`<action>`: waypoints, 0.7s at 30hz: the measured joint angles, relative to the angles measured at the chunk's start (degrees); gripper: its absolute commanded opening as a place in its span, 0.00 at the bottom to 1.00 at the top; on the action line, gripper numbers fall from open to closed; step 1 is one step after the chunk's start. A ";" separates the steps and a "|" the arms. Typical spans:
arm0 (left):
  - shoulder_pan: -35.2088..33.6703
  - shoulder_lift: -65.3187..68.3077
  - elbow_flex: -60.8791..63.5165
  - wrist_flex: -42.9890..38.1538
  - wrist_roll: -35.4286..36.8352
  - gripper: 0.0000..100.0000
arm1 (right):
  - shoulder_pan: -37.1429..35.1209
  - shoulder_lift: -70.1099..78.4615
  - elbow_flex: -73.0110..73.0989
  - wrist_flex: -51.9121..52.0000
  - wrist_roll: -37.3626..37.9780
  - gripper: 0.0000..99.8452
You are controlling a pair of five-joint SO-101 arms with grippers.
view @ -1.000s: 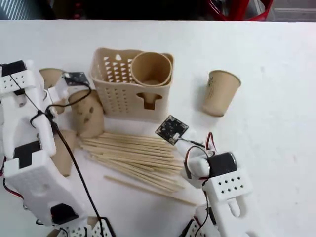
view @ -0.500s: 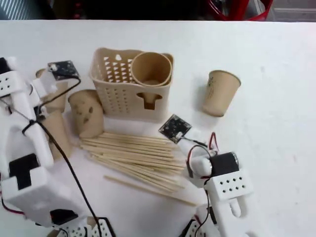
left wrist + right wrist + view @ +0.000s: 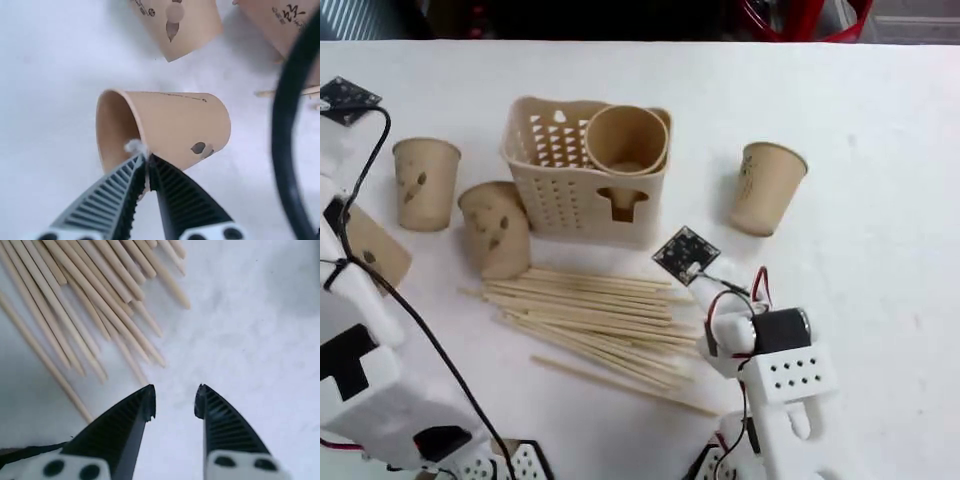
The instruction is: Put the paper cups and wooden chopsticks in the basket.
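Standing on the white table point(image 3: 880, 120), the basket point(image 3: 570, 205) holds one paper cup point(image 3: 625, 138); wooden chopsticks point(image 3: 595, 320) lie fanned just before it. The left gripper point(image 3: 146, 160) pinches the rim of a tipped cup point(image 3: 170, 130) — jaws closed tight. The right gripper point(image 3: 175, 402) hangs partly open, empty, beside the chopstick tips.

1. The left arm point(image 3: 380, 390) has swung away from the basket point(image 3: 582, 205) toward 9 o'clock. Its camera board point(image 3: 345, 97) now sits near the table's 10 o'clock corner.
2. The paper cup point(image 3: 170, 132), pinched at its rim by the left gripper point(image 3: 145, 160), has travelled with it toward 9 o'clock.
3. The cup on its side, earlier half hidden under that arm, now lies uncovered.
4. The right arm point(image 3: 775, 350) has edged slightly toward 3 o'clock.
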 measured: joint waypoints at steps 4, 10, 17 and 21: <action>2.29 0.00 6.33 0.00 0.18 0.02 | 0.26 0.00 0.00 0.00 0.00 0.14; 8.00 -1.85 13.19 -0.35 3.52 0.02 | 0.35 0.00 0.00 0.00 0.00 0.14; 13.36 -3.52 20.31 0.00 3.78 0.03 | 0.35 0.00 0.00 0.00 0.00 0.14; 13.45 -2.37 26.29 -3.16 3.96 0.03 | 0.35 0.00 0.00 0.00 0.00 0.14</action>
